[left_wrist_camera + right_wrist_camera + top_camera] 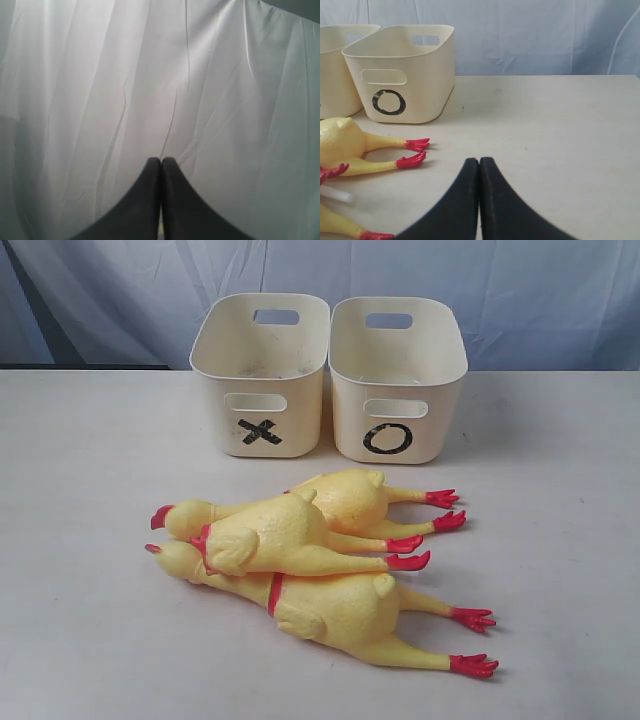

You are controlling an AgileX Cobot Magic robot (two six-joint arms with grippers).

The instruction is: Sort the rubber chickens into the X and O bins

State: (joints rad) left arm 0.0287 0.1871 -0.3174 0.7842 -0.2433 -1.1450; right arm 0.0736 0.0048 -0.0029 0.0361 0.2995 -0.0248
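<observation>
Three yellow rubber chickens lie piled on the table in the exterior view, heads to the left and red feet to the right: a rear one (350, 498), a middle one (270, 535) and a front one (340, 608). Behind them stand the X bin (215, 410) and the O bin (440, 410), side by side. Neither gripper shows in the exterior view. My left gripper (161, 161) is shut and empty, facing only white curtain. My right gripper (479, 161) is shut and empty, well above the table, with the O bin (430, 85) and a chicken (340, 137) ahead of it.
A pale draped curtain (520, 290) hangs behind the table. The X bin's wall (332, 85) shows at the edge of the right wrist view. Bare tabletop (560, 490) lies to the right of the chickens and bins.
</observation>
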